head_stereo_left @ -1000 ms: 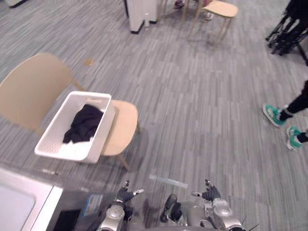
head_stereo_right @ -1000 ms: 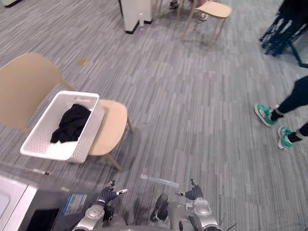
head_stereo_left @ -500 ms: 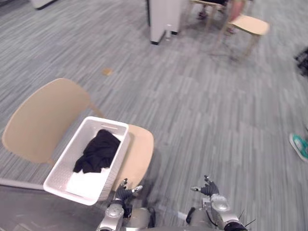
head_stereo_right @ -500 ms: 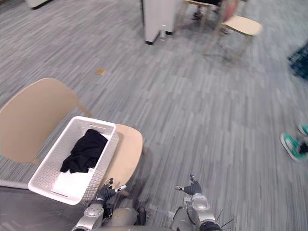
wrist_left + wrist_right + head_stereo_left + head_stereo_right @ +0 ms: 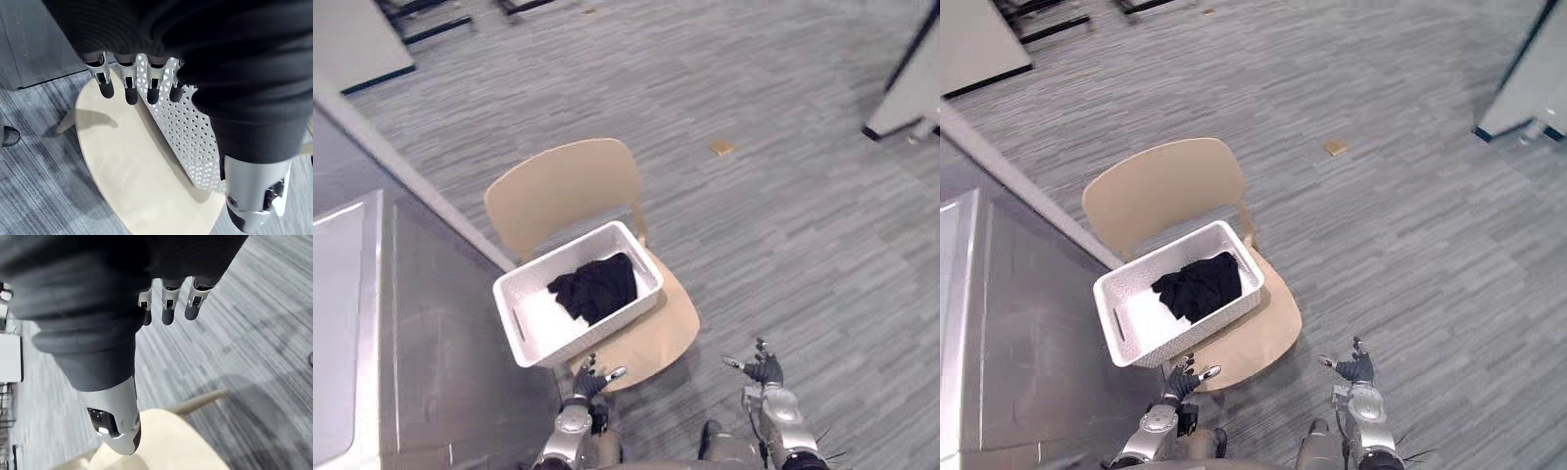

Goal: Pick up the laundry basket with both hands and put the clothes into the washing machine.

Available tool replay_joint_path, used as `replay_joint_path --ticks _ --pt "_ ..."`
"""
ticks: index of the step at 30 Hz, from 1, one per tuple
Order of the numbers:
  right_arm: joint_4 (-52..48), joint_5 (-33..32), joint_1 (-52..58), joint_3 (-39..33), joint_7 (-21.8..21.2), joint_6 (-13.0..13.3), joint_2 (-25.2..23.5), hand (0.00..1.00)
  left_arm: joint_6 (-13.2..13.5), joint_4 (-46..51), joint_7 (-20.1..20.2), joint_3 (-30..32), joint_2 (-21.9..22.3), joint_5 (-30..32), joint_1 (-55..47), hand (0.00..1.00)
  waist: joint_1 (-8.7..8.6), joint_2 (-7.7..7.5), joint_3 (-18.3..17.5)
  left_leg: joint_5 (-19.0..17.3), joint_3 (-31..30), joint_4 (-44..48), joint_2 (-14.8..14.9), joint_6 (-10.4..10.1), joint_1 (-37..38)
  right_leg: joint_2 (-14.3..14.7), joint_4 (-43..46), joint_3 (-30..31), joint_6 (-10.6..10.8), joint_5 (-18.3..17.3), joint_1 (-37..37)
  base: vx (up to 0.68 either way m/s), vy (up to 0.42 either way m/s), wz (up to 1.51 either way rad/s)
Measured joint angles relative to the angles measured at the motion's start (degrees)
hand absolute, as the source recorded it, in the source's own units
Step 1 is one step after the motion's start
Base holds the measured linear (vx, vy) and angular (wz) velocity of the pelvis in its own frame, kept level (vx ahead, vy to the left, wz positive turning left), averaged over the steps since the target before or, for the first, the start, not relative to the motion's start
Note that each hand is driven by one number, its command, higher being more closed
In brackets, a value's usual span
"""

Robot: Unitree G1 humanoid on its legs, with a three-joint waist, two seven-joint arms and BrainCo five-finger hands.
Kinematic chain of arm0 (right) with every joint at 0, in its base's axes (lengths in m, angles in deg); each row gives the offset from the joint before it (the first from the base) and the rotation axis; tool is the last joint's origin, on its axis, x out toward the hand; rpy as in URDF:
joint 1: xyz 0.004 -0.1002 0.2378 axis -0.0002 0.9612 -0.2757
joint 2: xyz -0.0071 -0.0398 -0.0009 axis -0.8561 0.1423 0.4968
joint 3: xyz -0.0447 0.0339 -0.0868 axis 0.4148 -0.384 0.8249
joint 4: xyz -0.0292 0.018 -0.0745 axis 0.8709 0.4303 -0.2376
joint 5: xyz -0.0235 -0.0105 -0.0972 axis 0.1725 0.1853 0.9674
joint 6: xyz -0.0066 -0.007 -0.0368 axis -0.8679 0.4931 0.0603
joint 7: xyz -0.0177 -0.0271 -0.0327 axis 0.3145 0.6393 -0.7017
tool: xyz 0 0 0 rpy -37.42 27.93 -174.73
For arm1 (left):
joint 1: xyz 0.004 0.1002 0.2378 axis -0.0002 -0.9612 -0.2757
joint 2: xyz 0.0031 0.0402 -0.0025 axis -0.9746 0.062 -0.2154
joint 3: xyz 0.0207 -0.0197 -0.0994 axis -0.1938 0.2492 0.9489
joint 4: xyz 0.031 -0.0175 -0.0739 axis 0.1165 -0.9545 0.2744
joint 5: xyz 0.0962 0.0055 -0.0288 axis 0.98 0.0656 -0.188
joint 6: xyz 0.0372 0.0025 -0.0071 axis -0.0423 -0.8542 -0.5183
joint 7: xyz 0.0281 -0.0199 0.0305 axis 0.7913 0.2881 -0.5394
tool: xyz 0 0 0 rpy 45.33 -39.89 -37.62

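Note:
A white perforated laundry basket (image 5: 533, 345) rests on the seat of a light wooden chair (image 5: 563, 196), with a black garment (image 5: 597, 286) inside it. My left hand (image 5: 588, 379) hovers open just below the basket's near corner, over the front of the seat. In the left wrist view its fingers (image 5: 128, 87) are straight above the seat, beside the basket's wall (image 5: 193, 137). My right hand (image 5: 762, 367) is open over the carpet, to the right of the chair. The right wrist view has its fingers (image 5: 167, 308) straight and holding nothing.
A grey washing machine (image 5: 372, 323) with a pale top stands at the left, close to the chair. A white cabinet (image 5: 911, 93) stands at the far right. A small brown scrap (image 5: 722, 148) lies on the grey carpet beyond the chair.
The camera has swung left: chair and basket now sit nearer the middle and the machine fills the left. The person's shoes have left the view. Both hands stay low and open.

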Motion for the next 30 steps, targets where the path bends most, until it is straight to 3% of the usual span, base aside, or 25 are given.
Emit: replay_joint_path --ticks 1,3,7,8,10,11,13,14,15,17,19,20,22,24,28,30 --pt "0.24 0.09 -0.03 -0.10 0.09 0.02 0.24 0.00 -0.01 -0.05 0.04 -1.27 -0.53 0.03 -0.06 0.00 0.10 0.18 -0.13 0.01 4.71 -1.68 0.51 0.44 -0.96 -0.31 -1.58 -2.48 -0.29 -0.17 0.67 0.02 -0.035 1.00" --pt "0.26 0.14 0.04 -0.19 0.19 -0.07 0.38 0.00 -0.06 -0.14 0.13 -2.39 -1.84 0.07 -0.79 0.00 0.10 -0.71 0.13 0.69 7.73 -2.94 0.27 1.74 -1.40 -1.08 -2.88 -4.68 -0.33 -0.13 1.49 -0.02 0.027 0.66" --pt "-4.20 4.10 2.10 0.16 1.14 -0.14 -0.55 0.00 0.09 -0.07 0.14 -2.21 -6.14 0.18 -3.53 0.00 0.18 -3.79 -0.72 1.62 5.38 -4.68 -2.55 3.19 -0.31 -3.27 -3.73 -7.87 -0.06 0.03 4.37 -0.02 0.086 0.51" --pt "-4.99 4.51 2.06 0.16 1.23 -0.14 -0.38 0.00 0.11 -0.14 0.15 -2.23 -6.76 0.18 -3.67 0.00 0.18 -3.98 -0.72 1.59 5.39 -4.67 -2.91 3.25 -0.23 -3.71 -3.00 -7.86 0.14 -0.10 4.18 -0.04 0.105 0.12" --pt "-8.55 7.54 1.76 1.18 1.84 -0.16 0.84 0.00 0.13 -1.17 0.24 -2.15 -8.06 0.31 -4.05 0.00 -0.03 -4.21 -0.48 -0.28 5.06 -5.95 -3.90 5.29 0.20 -5.91 5.05 -6.91 0.95 -0.66 1.05 -0.10 0.088 0.05" --pt "-9.45 8.77 1.96 1.70 1.99 -0.19 1.30 0.00 0.10 -1.32 0.25 -2.16 -8.25 0.32 -4.08 0.00 -0.14 -4.26 -0.44 -0.30 4.88 -6.57 -4.21 5.35 0.76 -6.83 8.69 -6.09 0.79 -0.53 -0.45 -0.11 0.103 0.27" --pt "-14.02 13.86 2.90 4.54 2.06 -0.80 2.28 0.00 0.68 -1.27 0.29 -1.98 -9.55 0.33 -4.37 0.00 -0.49 -5.17 0.14 -0.10 2.91 -7.66 -4.79 5.63 2.81 -8.14 20.89 0.21 -2.76 1.76 -5.34 -0.03 0.076 0.48" --pt "-15.54 14.89 2.95 5.38 2.02 -0.79 2.40 0.00 0.73 -1.20 0.30 -1.84 -9.93 0.39 -4.58 0.00 -0.90 -5.00 0.22 0.02 2.05 -7.98 -4.78 5.80 3.33 -7.63 21.88 1.94 -2.63 1.48 -6.36 0.06 -0.012 0.54" --pt "-19.52 17.13 2.87 6.86 1.78 -0.52 2.83 0.00 0.86 -1.18 0.30 -1.70 -10.43 0.81 -4.93 0.00 -1.55 -5.44 -0.03 0.63 0.30 -8.33 -4.41 5.95 3.21 -5.67 20.23 5.33 -1.61 -1.25 -6.65 0.06 -0.073 0.57" --pt "-22.34 18.95 1.81 7.59 1.13 0.64 4.73 0.00 0.99 -1.16 0.31 -1.36 -10.83 1.05 -4.95 0.00 -1.48 -5.39 -0.02 1.51 -2.27 -8.42 -4.03 5.66 2.38 -2.86 14.17 8.29 -1.02 -2.79 -6.61 0.04 -0.096 0.59" --pt "-22.54 21.23 -0.74 7.78 0.79 0.45 7.56 0.00 1.24 -1.19 0.43 -1.39 -11.48 1.56 -4.78 0.00 -1.51 -6.02 -0.31 2.76 -4.94 -8.47 -4.85 3.90 0.49 -0.77 -0.85 10.87 -0.38 0.02 -4.70 0.08 -0.179 0.79" --pt "-22.38 21.57 -1.43 7.92 0.78 0.42 8.57 0.00 1.22 -1.61 0.42 -1.28 -11.68 1.95 -4.42 0.00 -1.72 -6.11 -0.20 2.98 -6.09 -8.27 -4.87 3.55 0.22 -0.57 -1.71 10.79 -0.27 3.45 -4.08 0.11 -0.193 0.81" --pt "-21.83 22.37 -5.32 11.52 -0.44 0.26 12.68 0.00 1.81 -1.74 0.37 -0.74 -10.24 2.37 -4.39 0.00 -0.81 -2.74 0.12 4.57 -7.13 -10.67 -2.29 1.66 0.00 1.90 -4.79 8.24 -1.73 4.78 -3.17 0.14 -0.203 0.31" --pt "-21.42 22.73 -9.65 15.50 -1.08 0.54 13.68 0.00 1.87 -1.83 0.42 0.00 -10.07 2.45 -4.56 0.00 -0.32 -1.63 0.08 6.02 -7.92 -13.08 -0.85 0.18 -0.68 3.95 -7.13 6.85 -2.75 5.91 -3.51 0.11 -0.180 0.04" --pt "-15.87 22.82 -18.55 18.98 -1.52 0.58 15.10 0.00 2.55 -1.44 0.45 0.40 -9.88 2.53 -3.11 0.00 0.10 -1.73 1.37 9.34 -11.85 -15.24 0.78 -1.53 -3.51 5.44 -9.06 1.84 -3.37 6.32 -3.48 0.05 -0.144 0.59" --pt "-9.93 23.17 -26.78 19.40 -1.30 0.55 16.43 0.00 2.71 -1.01 0.39 0.30 -9.88 2.48 -1.95 0.00 0.40 -1.25 4.29 12.64 -14.44 -16.77 0.61 -2.03 -5.73 5.40 -10.00 -1.96 -4.11 6.80 -3.48 -0.04 -0.074 0.88"
